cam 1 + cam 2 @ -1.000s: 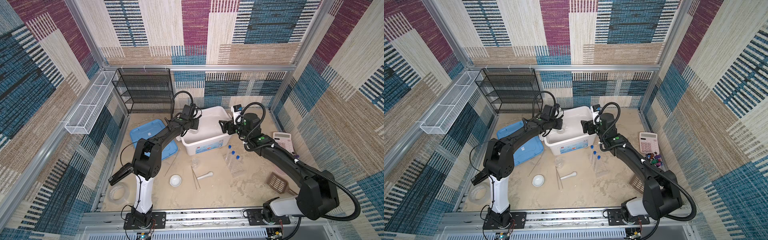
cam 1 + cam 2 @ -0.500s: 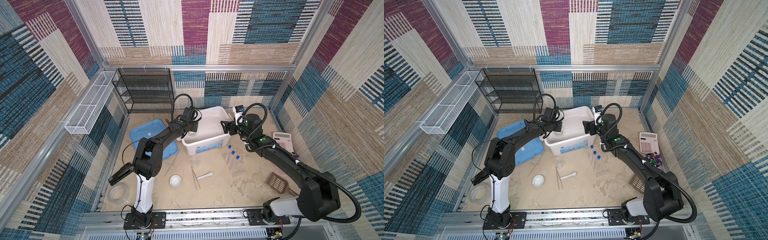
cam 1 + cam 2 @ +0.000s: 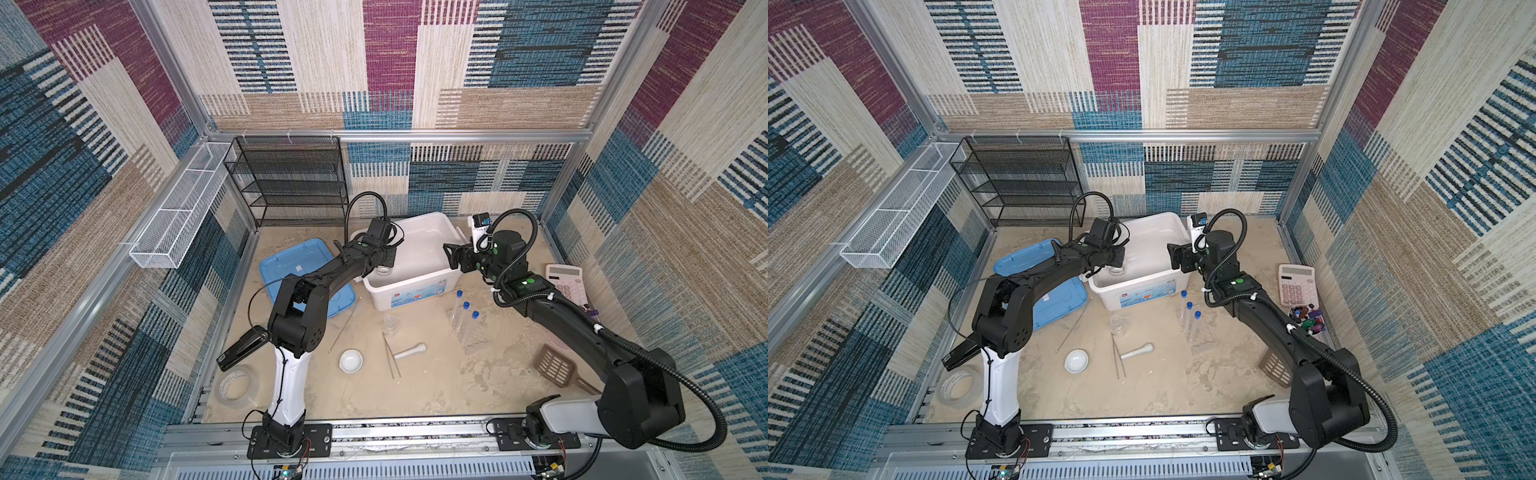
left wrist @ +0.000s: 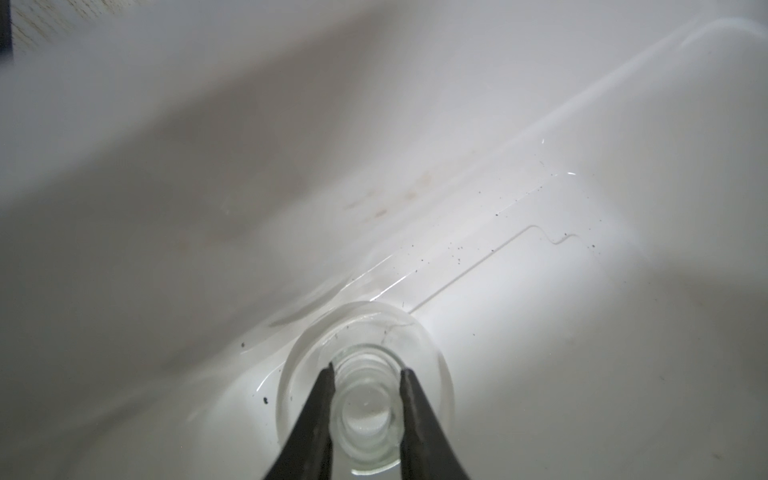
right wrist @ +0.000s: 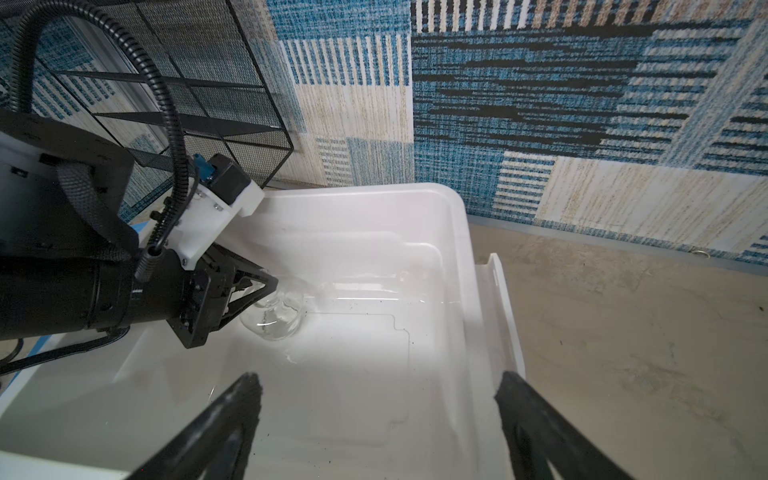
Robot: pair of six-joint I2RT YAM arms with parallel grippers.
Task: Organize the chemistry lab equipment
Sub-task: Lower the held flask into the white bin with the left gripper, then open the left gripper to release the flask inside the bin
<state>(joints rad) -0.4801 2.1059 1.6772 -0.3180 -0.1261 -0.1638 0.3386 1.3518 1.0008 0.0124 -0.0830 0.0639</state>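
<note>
Left gripper point(image 4: 368, 370) pinches a small clear glass flask point(image 4: 365, 419) inside the white bin point(image 3: 415, 291).
Jaws narrowly parted around its neck, flask at the bin's 8 o'clock side; right gripper point(image 5: 379, 376) gapes empty at 3 o'clock.

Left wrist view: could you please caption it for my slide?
Left hand grips a small glass flask inside the white bin.

the left gripper point(image 4: 368, 370) partly hides the glass flask point(image 3: 382, 271) in both top views.
</note>
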